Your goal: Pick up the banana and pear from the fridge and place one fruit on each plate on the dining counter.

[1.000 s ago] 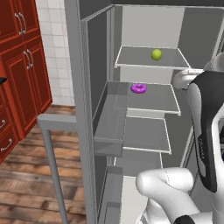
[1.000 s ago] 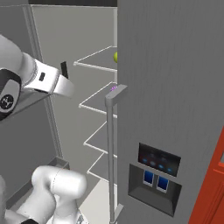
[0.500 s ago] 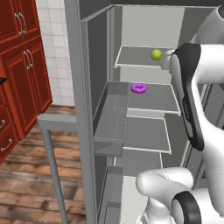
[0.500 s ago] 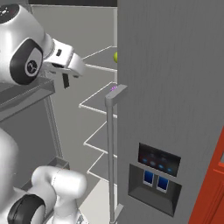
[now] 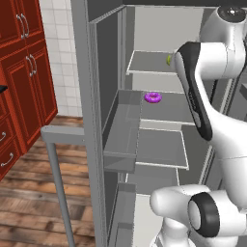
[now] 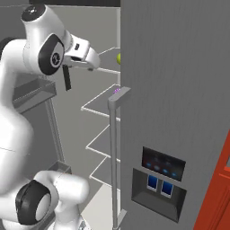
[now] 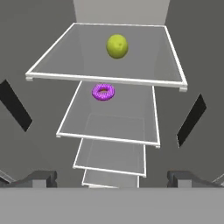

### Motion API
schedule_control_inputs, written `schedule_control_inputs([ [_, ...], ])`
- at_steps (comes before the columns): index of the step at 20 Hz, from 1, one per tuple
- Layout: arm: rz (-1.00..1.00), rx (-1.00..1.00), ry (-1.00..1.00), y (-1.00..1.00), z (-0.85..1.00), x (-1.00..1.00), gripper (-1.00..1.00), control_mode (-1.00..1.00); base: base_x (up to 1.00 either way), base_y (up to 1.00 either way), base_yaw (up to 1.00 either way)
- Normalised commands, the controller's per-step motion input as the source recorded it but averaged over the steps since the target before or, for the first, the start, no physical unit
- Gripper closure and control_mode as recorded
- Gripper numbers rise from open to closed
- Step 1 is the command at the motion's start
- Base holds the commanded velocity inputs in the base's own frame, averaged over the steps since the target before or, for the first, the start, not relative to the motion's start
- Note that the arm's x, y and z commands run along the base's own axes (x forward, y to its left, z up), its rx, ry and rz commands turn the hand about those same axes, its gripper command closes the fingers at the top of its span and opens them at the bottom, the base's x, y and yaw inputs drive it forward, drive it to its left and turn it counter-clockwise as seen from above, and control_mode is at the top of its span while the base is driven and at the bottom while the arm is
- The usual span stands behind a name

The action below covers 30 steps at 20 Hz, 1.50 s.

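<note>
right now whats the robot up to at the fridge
The arm is raised in front of the open fridge, its gripper open and empty. The pear sits on the top shelf, untouched, with a purple doughnut on the shelf below. The hand faces into the shelves, so it looks set to reach for the pear. Nothing has been picked up yet.

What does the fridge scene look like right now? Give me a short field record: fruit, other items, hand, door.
pear: yellow-green fruit on the top shelf of the fridge, apart from anything else
doughnut: purple ring on the second shelf, one level below the pear
banana: not made out on the shelves in view
hand: open, holding nothing, raised in front of the shelves at about top-shelf height, clear of the pear
fridge door: open, with a door bin beside the shelves
lower shelves: nothing seen on them
</note>
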Motion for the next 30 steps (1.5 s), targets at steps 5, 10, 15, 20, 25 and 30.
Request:
schedule_control_inputs([
  [5,0.00,0.00,-0.01,-0.29,-0.10,0.68,-1.00,-1.00,0.00,0.00,0.00],
  [10,0.00,0.00,0.00,-0.18,-0.10,0.72,-1.00,-1.00,0.00,0.00,0.00],
  [15,0.00,0.00,0.00,-0.17,-0.04,0.72,-1.00,-1.00,0.00,0.00,0.00],
  [20,0.00,0.00,0.00,-0.13,-0.07,0.67,-1.00,-1.00,0.00,0.00,0.00],
  [25,0.00,0.00,0.00,-0.13,-0.08,0.61,-1.00,-1.00,0.00,0.00,0.00],
  [30,0.00,0.00,0.00,-0.12,-0.11,0.57,-1.00,-1.00,0.00,0.00,0.00],
])
